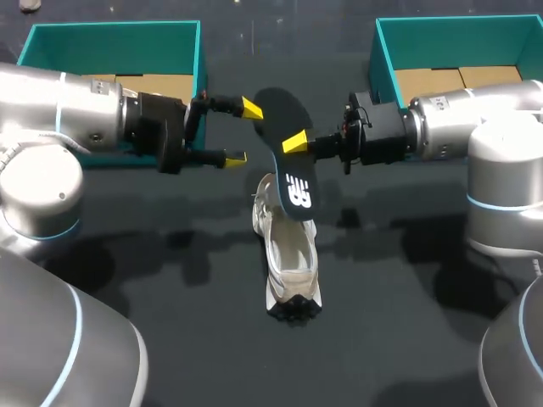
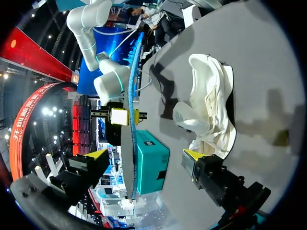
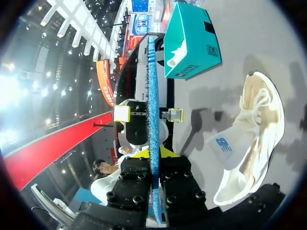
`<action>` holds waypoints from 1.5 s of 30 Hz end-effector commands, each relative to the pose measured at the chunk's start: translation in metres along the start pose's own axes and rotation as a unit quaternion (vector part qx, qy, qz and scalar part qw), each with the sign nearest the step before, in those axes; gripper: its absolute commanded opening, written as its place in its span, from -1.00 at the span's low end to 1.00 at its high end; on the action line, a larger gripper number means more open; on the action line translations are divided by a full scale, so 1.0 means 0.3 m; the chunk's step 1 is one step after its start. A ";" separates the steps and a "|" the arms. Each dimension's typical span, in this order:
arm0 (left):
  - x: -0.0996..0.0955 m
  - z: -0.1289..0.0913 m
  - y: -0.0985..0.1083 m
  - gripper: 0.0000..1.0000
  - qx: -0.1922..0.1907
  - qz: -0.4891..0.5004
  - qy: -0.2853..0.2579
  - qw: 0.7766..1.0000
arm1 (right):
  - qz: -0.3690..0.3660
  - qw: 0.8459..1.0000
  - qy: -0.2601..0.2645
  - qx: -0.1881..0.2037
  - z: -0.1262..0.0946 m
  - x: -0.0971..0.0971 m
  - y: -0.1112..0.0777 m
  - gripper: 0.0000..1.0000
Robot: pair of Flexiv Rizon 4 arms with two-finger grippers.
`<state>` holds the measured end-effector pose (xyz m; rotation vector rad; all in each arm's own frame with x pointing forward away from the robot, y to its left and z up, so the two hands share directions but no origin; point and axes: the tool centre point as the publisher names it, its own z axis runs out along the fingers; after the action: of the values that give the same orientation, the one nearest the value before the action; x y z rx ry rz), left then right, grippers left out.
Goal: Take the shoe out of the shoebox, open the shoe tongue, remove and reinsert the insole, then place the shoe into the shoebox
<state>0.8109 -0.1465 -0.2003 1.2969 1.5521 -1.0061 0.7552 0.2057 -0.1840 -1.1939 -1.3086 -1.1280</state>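
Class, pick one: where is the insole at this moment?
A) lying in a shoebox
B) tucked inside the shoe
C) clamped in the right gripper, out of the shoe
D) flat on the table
C: the right gripper pinches the insole from both sides, clear of the shoe.

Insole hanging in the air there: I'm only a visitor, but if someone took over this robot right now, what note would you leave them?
The right gripper is shut on the black insole, holding it in the air above the white shoe.
The left gripper is open, its fingers straddling the insole's upper end without clamping it.
The shoe lies on the table between the arms. The teal boxes sit at the back corners.
Done: shoe out, insole out.
Left: slide the insole back in, then put the shoe back in the box.
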 end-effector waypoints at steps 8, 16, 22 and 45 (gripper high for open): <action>-0.011 0.089 0.012 0.40 -0.002 -0.001 -0.053 0.999 | 0.001 0.999 0.023 -0.027 0.029 -0.044 -0.037 -1.00; -0.006 0.112 -0.008 -0.10 0.001 -0.003 -0.070 0.998 | -0.004 0.999 0.032 -0.037 0.046 -0.053 -0.029 -1.00; -0.006 0.120 -0.022 -0.12 0.006 -0.003 -0.077 0.997 | -0.006 0.998 0.034 -0.050 0.045 -0.058 -0.014 -1.00; -0.004 0.162 -0.039 -0.65 0.004 0.004 -0.084 0.996 | -0.004 0.998 0.038 -0.048 0.062 -0.061 0.001 -1.00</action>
<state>0.8045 -0.1913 -0.2123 1.1941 1.4167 -1.0898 0.7543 0.2211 -0.2025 -1.2044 -1.2138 -1.2424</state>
